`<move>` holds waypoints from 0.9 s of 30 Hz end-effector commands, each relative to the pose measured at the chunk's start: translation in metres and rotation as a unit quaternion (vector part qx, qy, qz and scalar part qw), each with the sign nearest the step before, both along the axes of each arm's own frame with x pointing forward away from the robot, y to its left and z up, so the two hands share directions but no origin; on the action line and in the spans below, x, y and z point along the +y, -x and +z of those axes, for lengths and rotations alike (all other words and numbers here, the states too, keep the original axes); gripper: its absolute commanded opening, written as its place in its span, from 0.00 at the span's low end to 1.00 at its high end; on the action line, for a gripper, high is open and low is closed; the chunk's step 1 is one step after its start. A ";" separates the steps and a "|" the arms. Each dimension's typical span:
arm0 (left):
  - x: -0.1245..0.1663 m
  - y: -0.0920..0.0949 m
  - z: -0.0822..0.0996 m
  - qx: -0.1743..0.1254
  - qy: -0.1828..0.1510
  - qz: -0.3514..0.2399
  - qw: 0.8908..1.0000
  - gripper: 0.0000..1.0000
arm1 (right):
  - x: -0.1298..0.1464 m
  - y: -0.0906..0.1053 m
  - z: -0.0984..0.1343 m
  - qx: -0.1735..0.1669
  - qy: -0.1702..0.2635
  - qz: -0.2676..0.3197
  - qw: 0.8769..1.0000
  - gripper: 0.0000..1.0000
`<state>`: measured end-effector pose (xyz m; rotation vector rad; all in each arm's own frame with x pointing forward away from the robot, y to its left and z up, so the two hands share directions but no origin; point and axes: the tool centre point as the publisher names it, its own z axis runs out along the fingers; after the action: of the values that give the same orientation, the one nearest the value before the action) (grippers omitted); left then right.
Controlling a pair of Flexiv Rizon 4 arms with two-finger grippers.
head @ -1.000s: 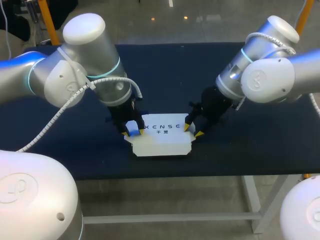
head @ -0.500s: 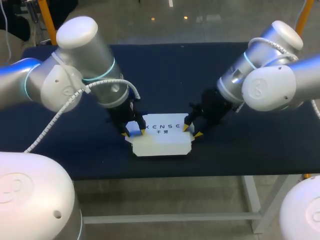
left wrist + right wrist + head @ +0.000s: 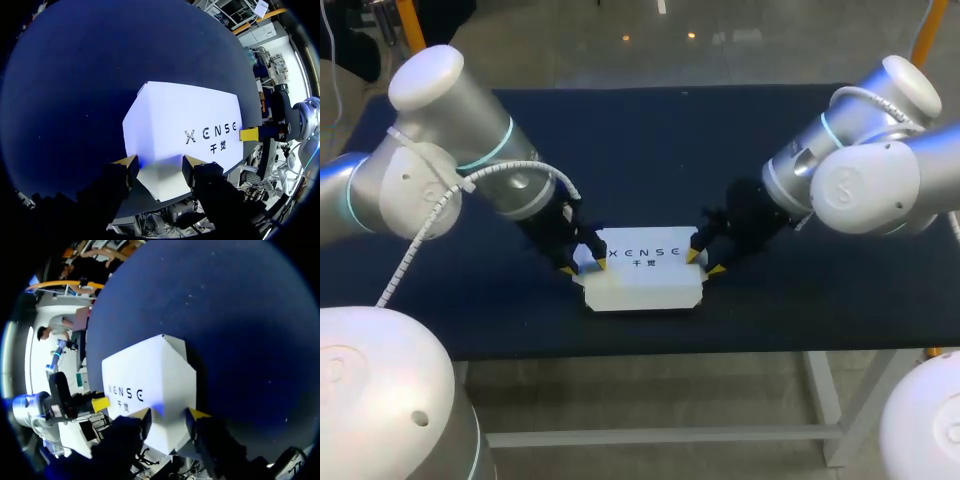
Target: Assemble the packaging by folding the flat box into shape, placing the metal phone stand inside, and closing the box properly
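Observation:
The white box [image 3: 645, 275] lies folded into shape, its printed lid facing up, near the front of the dark blue table [image 3: 650, 150]. My left gripper [image 3: 584, 266] stands at its left end. In the left wrist view the box [image 3: 185, 115] has its end flap between the fingers of that gripper [image 3: 160, 167], which stand open with a thin gap at one side. My right gripper [image 3: 704, 262] is at the right end. The right wrist view shows this gripper [image 3: 169, 416] part open around the end of the box [image 3: 150, 375]. No phone stand is in sight.
Dark tabletop stretches behind the box and to both sides. The box lies close to the table's front edge [image 3: 650, 350]. Each wrist view shows the other arm's yellow tip at the far end of the box.
My left gripper's fingers have spread a little at the box's left end, and the left arm has swung outward to the left. The box and right gripper have stayed put.

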<state>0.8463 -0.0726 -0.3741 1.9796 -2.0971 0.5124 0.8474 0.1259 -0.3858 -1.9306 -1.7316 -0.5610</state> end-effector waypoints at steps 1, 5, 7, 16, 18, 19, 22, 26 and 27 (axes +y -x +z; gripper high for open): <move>-0.001 -0.001 -0.003 -0.001 0.009 -0.003 1.000 0.61 | 0.001 0.000 -0.001 -0.002 -0.006 0.001 1.000 0.50; -0.002 -0.002 -0.005 -0.001 0.019 -0.005 1.000 0.60 | 0.002 0.001 -0.004 -0.005 -0.008 0.002 1.000 0.50; -0.003 -0.002 -0.006 -0.001 0.028 -0.008 1.000 0.60 | 0.001 0.001 -0.005 -0.005 -0.009 0.002 1.000 0.51; -0.003 0.000 -0.008 -0.004 0.063 -0.022 0.998 0.59 | 0.001 0.003 -0.008 -0.016 -0.016 -0.001 1.000 0.52; -0.003 0.000 -0.008 -0.004 0.066 -0.022 0.998 0.59 | 0.001 0.003 -0.009 -0.018 -0.019 -0.001 1.000 0.53; -0.004 0.000 -0.008 -0.004 0.069 -0.025 0.997 0.58 | 0.001 0.003 -0.009 -0.019 -0.020 -0.002 1.000 0.53; -0.004 0.000 -0.009 -0.003 0.073 -0.031 0.997 0.57 | 0.001 0.003 -0.010 -0.021 -0.027 -0.003 0.999 0.50; -0.005 0.000 -0.008 0.000 0.086 -0.042 0.995 0.58 | 0.001 0.004 -0.011 -0.031 -0.035 -0.004 0.999 0.51; -0.005 0.001 -0.008 0.001 0.091 -0.047 0.995 0.58 | 0.002 0.004 -0.011 -0.033 -0.037 -0.004 0.999 0.50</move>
<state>0.8440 -0.0776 -0.3782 1.7932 -2.0546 0.6527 0.8461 0.1279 -0.3921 -1.9014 -1.7251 -0.6708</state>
